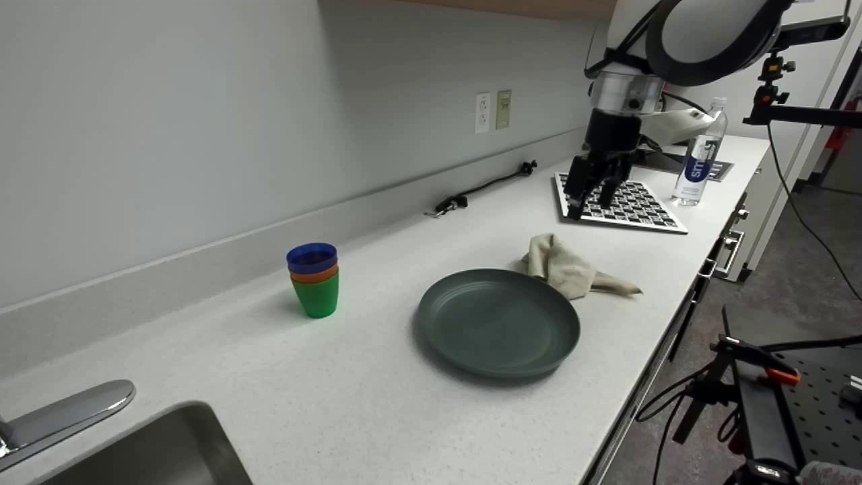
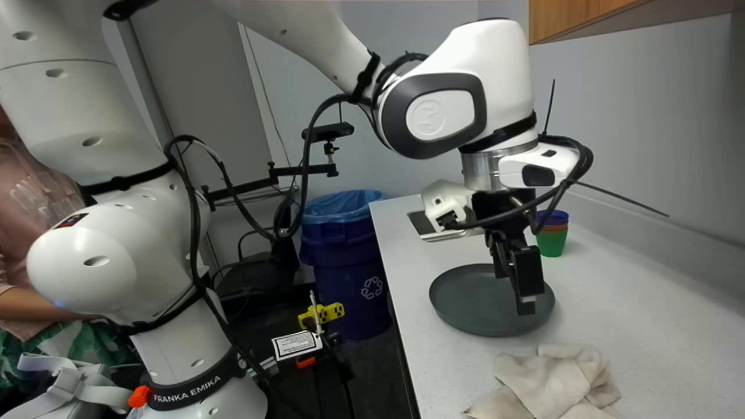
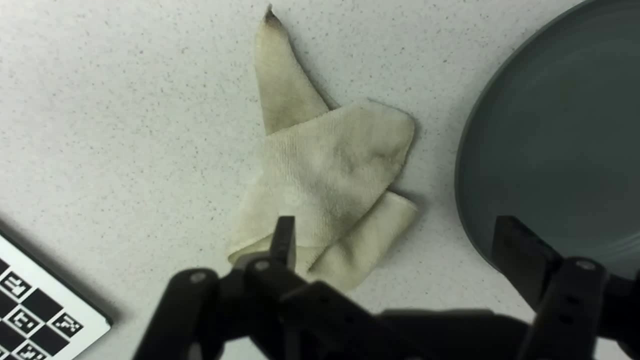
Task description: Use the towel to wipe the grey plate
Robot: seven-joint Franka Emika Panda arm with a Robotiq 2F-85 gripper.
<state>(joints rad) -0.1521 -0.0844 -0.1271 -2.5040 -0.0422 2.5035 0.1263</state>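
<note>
Gripper (image 3: 398, 237) hangs above the counter (image 1: 377, 404), jaws spread wide. In the wrist view, towel (image 3: 325, 185) lies crumpled, plate (image 3: 560, 145) just apart at its three o'clock, board (image 3: 35, 312) at its eight. In an exterior view I spot cups (image 1: 315, 280) stacked, between the plate's nine and ten.

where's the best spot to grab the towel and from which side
Probably by the bunched folds in the middle of the towel, coming straight down from above. There it is layered and raised, giving the open end effector something to pinch, while the narrow tail looks flatter. The grey plate lies close on one side, so keep off its rim.
</note>
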